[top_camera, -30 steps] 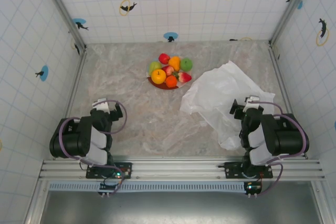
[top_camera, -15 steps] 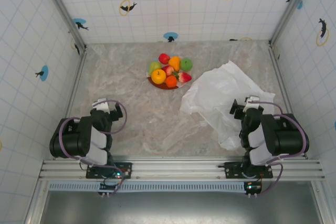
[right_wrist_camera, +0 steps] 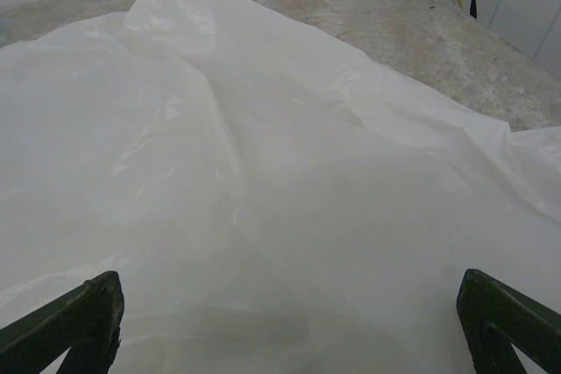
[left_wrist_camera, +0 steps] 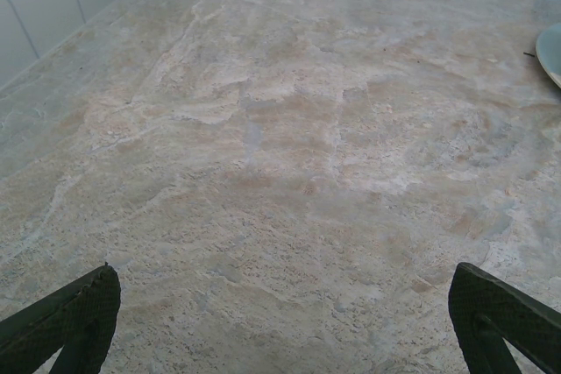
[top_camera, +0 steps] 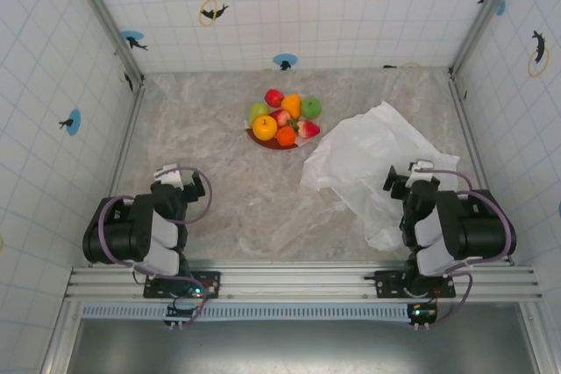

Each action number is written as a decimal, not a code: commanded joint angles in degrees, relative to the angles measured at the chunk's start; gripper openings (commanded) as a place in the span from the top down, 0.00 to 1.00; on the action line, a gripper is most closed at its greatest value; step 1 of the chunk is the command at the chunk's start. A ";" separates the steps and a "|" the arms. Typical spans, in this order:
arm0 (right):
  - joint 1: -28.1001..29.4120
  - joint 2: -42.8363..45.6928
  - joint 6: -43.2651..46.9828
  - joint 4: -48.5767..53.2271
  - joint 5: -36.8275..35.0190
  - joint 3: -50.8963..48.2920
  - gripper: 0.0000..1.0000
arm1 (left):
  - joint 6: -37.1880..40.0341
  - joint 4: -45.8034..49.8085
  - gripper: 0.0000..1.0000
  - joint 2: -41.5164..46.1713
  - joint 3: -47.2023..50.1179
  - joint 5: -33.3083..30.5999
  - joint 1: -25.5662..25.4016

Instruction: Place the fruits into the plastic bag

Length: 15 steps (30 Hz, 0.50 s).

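Judging from how things lie, nothing of the task is done yet. All the fruits [top_camera: 283, 116] are heaped on the plate [top_camera: 265, 141] at the far middle of the table [top_camera: 210, 146], and I can see none in the bag [top_camera: 368, 155]. The bag lies crumpled and rather flat on the right side of the table, near the plate. I cannot find its mouth, so I cannot tell whether it is open.

The left gripper [left_wrist_camera: 280, 326] has its jaws wide apart and holds nothing. It hangs over bare table close to its base, well apart from the fruits. The right gripper [right_wrist_camera: 285, 321] is also spread wide and empty. It is low over the near part of the bag, and its fingers [right_wrist_camera: 79, 313] are on each side of the film without pinching it.

Everything is left to do. Probably the bag must first be opened or held, and then each fruit carried from the plate into it.
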<state>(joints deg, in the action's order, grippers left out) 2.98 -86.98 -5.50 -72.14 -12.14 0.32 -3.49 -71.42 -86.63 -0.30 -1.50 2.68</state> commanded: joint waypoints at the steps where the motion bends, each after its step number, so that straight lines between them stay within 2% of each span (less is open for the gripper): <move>1: -0.26 0.59 -0.15 -0.96 -0.57 -1.12 0.00 | -0.91 -1.44 0.02 0.23 0.25 0.62 -0.13; 4: -0.60 4.16 -0.91 3.47 -1.42 -0.31 0.00 | -1.07 -0.56 0.02 0.91 0.04 0.11 -0.13; 8: -0.59 10.68 -1.32 13.29 -3.29 2.34 0.00 | -2.20 7.14 0.02 5.77 -2.09 -3.10 -0.13; 13: -0.70 17.88 -3.93 16.69 -7.53 3.78 0.00 | -4.20 15.29 0.02 12.46 -4.62 -7.08 -0.15; 15: -0.78 21.03 -4.93 23.29 -8.51 7.70 0.00 | -7.08 17.88 0.02 15.86 -5.82 -8.62 -0.13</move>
<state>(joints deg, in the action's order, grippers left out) 2.59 -69.25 -8.27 -55.70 -17.34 2.81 -6.68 -59.29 -74.19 -3.88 -6.70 2.68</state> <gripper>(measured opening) 0.998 0.978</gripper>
